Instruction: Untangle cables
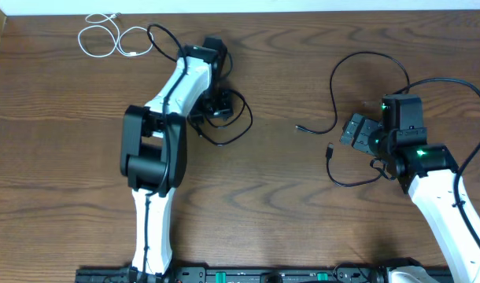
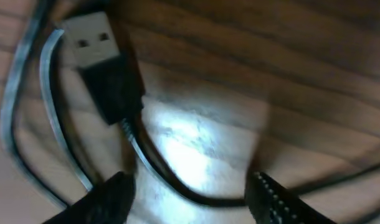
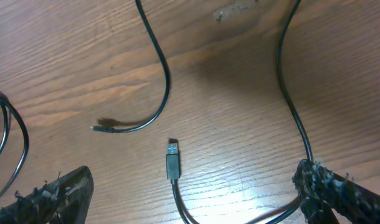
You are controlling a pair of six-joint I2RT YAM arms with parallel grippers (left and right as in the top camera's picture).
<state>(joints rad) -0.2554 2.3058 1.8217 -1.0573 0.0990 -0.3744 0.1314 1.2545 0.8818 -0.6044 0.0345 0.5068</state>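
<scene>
Left fingers [image 2: 112, 198]: being held apart just above the worktop [image 2: 314, 74], one on each side of a black cord, which is being straddled rather than pinched; nothing is being gripped.
Left black cable [image 2: 154, 163]: being bracketed between those fingers as it lies on the wood; its USB-A plug [image 2: 93, 40] is lying flat just beyond them, with further loops curling beside it. This spot is probably being chosen because the loose loop is bunched under the left arm.
Right fingers [image 3: 53, 196]: being kept wide open and empty, poised well above a second cord, apparently in readiness for a pick.
Right black cable [image 3: 172, 180]: being left flat on the worktop between the right fingers, its USB plug [image 3: 172, 158] pointing away from them; a small plug end [image 3: 101, 128] is lying near it but apart. Whether both ends belong to one cord cannot be told.
White cable [image 1: 106, 35]: being left in small loops at the far left corner, well apart from both arms, so it is judged already separated.
Stage: the two black cords are being handled separately, one near each arm; the left loop is judged the remaining work.
</scene>
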